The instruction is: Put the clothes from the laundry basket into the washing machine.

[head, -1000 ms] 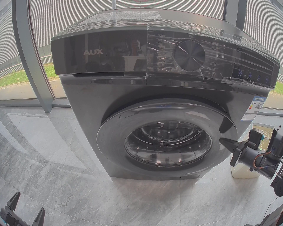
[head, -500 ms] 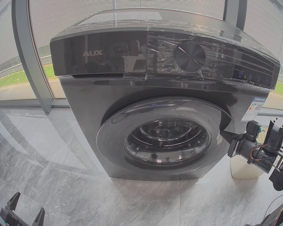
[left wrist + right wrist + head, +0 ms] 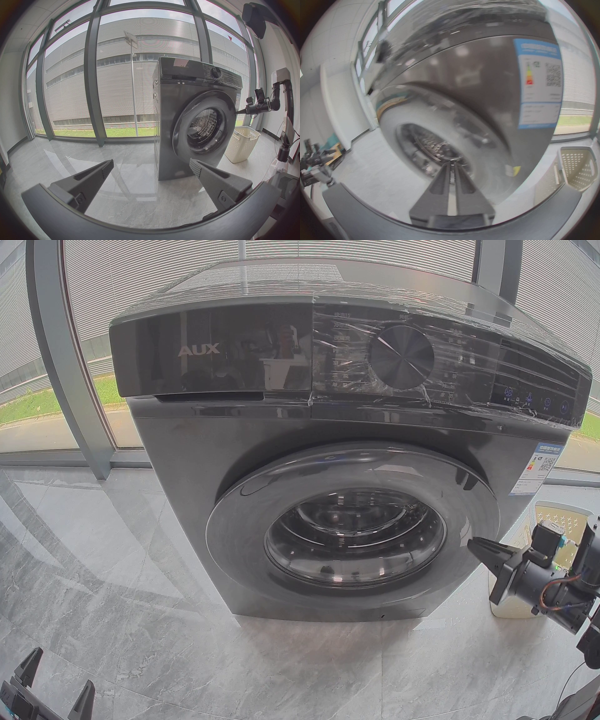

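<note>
Two end effectors empty; washing machine (image 3: pixel 350 427) door (image 3: pixel 353 534) covers drum.
Nearest, left end effector (image 3: pixel 59 671) spread wide, low over floor (image 3: pixel 187 627); right end effector (image 3: pixel 480 546) pinched closed, just beside door's right rim; laundry basket (image 3: pixel 565 515) beyond, right of machine.

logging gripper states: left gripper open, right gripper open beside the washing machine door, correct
No. The right gripper is shut, as the right wrist view shows. It is beside the washing machine door, and the left gripper is open.
</note>
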Available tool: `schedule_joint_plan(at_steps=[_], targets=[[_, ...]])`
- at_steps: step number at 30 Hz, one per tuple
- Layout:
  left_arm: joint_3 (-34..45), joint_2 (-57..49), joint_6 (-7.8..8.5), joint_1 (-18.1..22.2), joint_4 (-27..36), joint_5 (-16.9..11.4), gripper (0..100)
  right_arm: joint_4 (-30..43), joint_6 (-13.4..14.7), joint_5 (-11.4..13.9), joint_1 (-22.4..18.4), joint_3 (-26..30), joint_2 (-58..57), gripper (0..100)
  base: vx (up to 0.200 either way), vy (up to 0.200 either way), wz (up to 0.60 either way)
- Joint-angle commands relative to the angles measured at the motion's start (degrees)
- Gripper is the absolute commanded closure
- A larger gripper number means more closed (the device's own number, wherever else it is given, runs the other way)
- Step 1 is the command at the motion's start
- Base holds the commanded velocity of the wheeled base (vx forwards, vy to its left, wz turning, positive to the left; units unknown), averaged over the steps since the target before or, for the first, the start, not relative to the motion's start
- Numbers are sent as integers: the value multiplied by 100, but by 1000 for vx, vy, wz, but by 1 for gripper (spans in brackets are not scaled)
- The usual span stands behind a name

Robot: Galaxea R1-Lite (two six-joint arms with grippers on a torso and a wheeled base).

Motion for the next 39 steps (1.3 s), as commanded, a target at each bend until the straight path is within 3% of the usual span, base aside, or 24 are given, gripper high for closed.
schedule_joint_plan(at_steps=[1,12,16,20,26,27,37,39], targets=[[101,-93,-3,7,-1,1,0,240,-17,177,387,304,-807,0,0,0,0],[101,-93,6,7,-1,1,0,231,-34,169,290,550,-1211,0,0,0,0],[101,-93,6,7,-1,1,0,240,-280,142,0,770,-1862,0,0,0,0],[101,-93,6,7,-1,1,0,310,-298,116,-378,1086,-2503,0,0,0,0],[101,-93,6,7,-1,1,0,1075,-333,133,-835,1130,-3690,0,0,0,0],[101,-93,6,7,-1,1,0,1461,-342,177,-975,1095,-4156,0,0,0,0],[101,-93,6,7,-1,1,0,2929,-430,160,-1099,1042,-5773,0,0,0,0],[101,-93,6,-2,-1,1,0,3272,-438,204,-1336,1060,-6212,0,0,0,0]])
